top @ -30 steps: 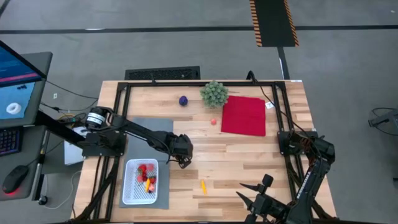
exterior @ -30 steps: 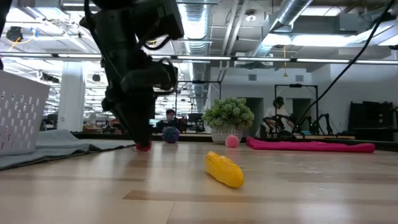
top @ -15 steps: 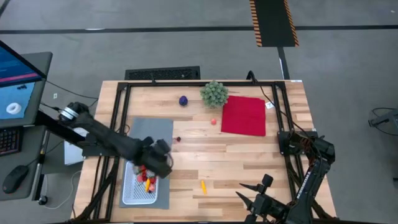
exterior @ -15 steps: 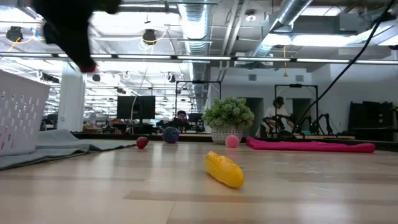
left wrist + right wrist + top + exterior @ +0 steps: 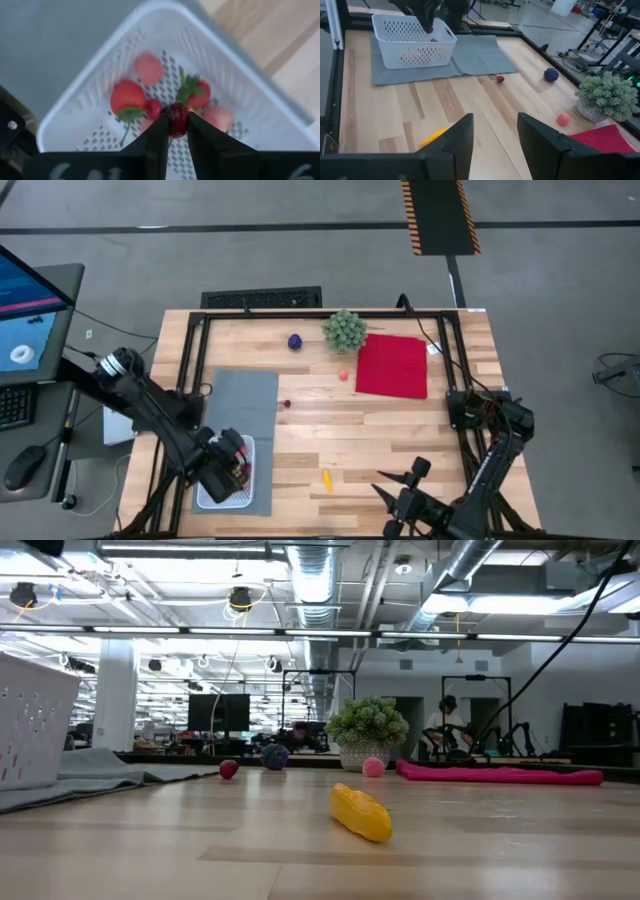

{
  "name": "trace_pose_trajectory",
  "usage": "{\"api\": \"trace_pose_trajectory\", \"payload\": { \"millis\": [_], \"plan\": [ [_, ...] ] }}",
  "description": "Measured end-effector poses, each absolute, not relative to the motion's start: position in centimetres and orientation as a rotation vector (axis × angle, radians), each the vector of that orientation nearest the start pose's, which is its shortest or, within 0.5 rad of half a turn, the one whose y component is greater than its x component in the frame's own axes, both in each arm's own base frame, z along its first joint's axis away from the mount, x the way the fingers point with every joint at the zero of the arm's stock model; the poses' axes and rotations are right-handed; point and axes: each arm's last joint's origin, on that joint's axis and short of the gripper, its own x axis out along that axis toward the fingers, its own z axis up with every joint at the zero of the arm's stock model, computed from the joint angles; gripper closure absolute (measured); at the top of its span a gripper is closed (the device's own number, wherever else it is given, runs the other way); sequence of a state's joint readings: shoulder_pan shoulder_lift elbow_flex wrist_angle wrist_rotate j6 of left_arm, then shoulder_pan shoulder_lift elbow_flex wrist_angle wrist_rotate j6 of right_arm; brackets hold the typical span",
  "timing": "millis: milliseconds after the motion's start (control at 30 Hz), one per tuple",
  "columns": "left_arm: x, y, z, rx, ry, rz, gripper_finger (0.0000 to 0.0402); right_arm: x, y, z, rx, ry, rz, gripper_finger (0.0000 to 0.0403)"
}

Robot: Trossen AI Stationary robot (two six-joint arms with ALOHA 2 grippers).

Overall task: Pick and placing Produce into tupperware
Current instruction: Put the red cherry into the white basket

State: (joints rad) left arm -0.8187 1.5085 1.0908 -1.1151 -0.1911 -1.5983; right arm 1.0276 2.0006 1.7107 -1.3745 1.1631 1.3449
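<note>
The white mesh tupperware [image 5: 205, 500] stands on the grey mat [image 5: 245, 395] at the table's near left, with several red and pink produce pieces [image 5: 127, 95] inside. My left gripper [image 5: 235, 465] hangs over it, shut on a small dark red fruit [image 5: 176, 117]. On the bare wood lie a yellow piece [image 5: 326, 480], a small dark red piece [image 5: 286, 404], a pink ball [image 5: 343, 376] and a purple ball [image 5: 294, 341]. My right gripper [image 5: 400, 492] waits open at the near edge, right of the yellow piece. My left gripper pinches the small dark red fruit [image 5: 176, 111] between its two fingertips [image 5: 159, 131]. The fingers come from above and point down into the tupperware. The fruit is lifted clear, above the pieces lying on the container's floor.
A green bushy plant [image 5: 344, 330] and a red cloth [image 5: 392, 365] sit at the far right. A black frame [image 5: 190, 350] runs around the table's edges. Bare wood stretches between the mat and the right arm.
My left gripper has risen from the wood beside the mat, with the dark red fruit between its fingers. It has swung toward the table's near left until it stands over the tupperware. Another small dark red piece stays where the gripper was.
</note>
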Motion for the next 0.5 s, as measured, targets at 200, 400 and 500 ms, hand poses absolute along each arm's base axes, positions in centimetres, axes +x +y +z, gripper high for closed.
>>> {"api": "trace_pose_trajectory", "payload": {
  "millis": [200,400,500],
  "plan": [
    [18.8,-18.5,20.9,-0.472,1.351,0.638,0.0259,22.0,30.6,25.2,-0.212,0.500,-0.498,0.0228],
    [19.4,-17.7,20.6,-0.353,1.373,0.604,0.0180,22.1,30.6,25.2,-0.213,0.501,-0.499,0.0228],
    [20.1,-16.6,21.1,-0.274,1.339,0.636,0.0168,22.2,30.5,25.2,-0.214,0.503,-0.504,0.0228]
  ]
}}
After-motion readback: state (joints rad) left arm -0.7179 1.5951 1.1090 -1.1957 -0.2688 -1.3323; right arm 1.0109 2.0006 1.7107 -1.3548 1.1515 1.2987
